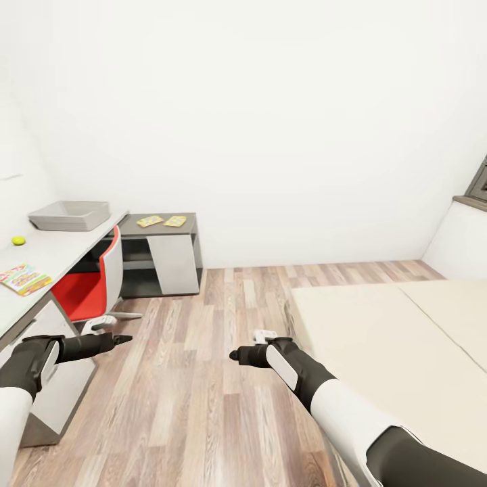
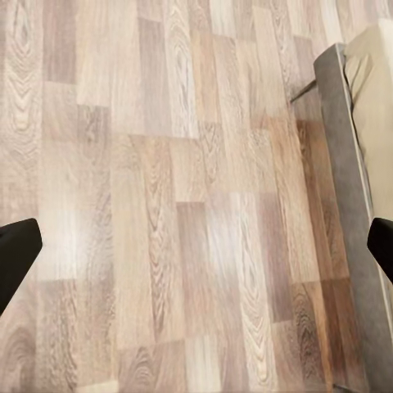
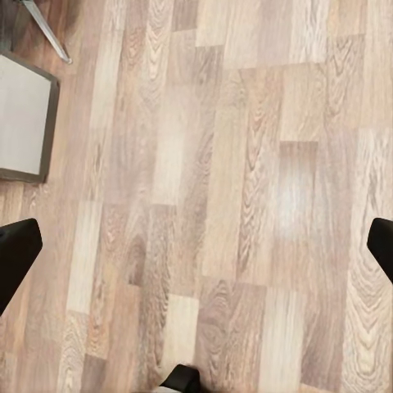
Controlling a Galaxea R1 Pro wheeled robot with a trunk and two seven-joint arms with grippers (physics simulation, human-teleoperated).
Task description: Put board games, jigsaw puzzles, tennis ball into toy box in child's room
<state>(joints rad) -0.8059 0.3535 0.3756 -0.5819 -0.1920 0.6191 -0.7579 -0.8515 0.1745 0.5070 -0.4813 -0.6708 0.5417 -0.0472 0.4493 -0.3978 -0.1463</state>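
The light grey toy box (image 1: 67,215) stands at the far end of the pale table (image 1: 61,253). On the table lie the tennis ball (image 1: 18,240) and one colourful board game (image 1: 25,279). Two jigsaw puzzles (image 1: 149,220) (image 1: 175,220) rest on the lower dark cabinet top (image 1: 189,218). The bed (image 1: 392,338) fills the right side, and the part of its mattress in view is bare. My left gripper (image 1: 122,337) (image 2: 196,250) hangs open over the wood floor beside the table. My right gripper (image 1: 235,354) (image 3: 196,250) is open and empty near the bed's corner.
A red and white swivel chair (image 1: 91,284) is tucked under the table. Wood plank floor (image 1: 203,379) runs between table and bed. The bed's dark frame (image 2: 340,164) edges the left wrist view, and a grey cabinet panel (image 3: 20,123) lies in the right wrist view.
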